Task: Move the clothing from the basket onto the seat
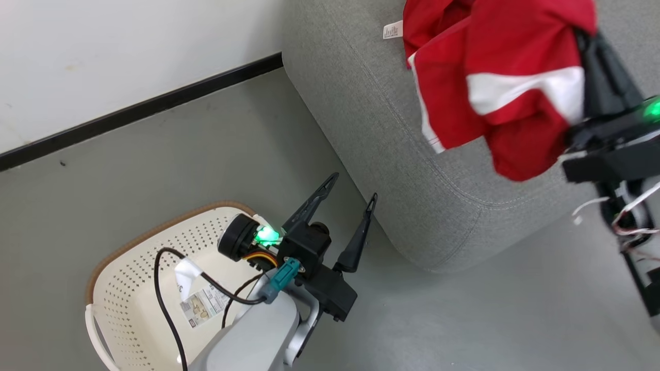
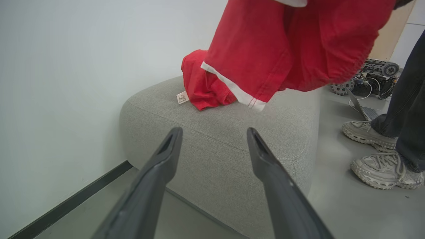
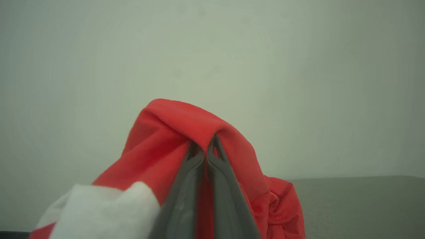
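Left wrist view shows two garments (image 2: 292, 46), one seat (image 2: 214, 139).

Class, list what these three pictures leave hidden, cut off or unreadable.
Basket: head view, the left arm covers part of its inside and the bottom edge cuts it.
Label: head view, print too small to read.
Person: left wrist view, frame edges cut all but legs and shoes.

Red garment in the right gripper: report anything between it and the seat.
Nothing visible does. The right gripper is shut on the garment, which hangs above the seat, over bare grey fabric; a second garment lies on the cushion beside it.
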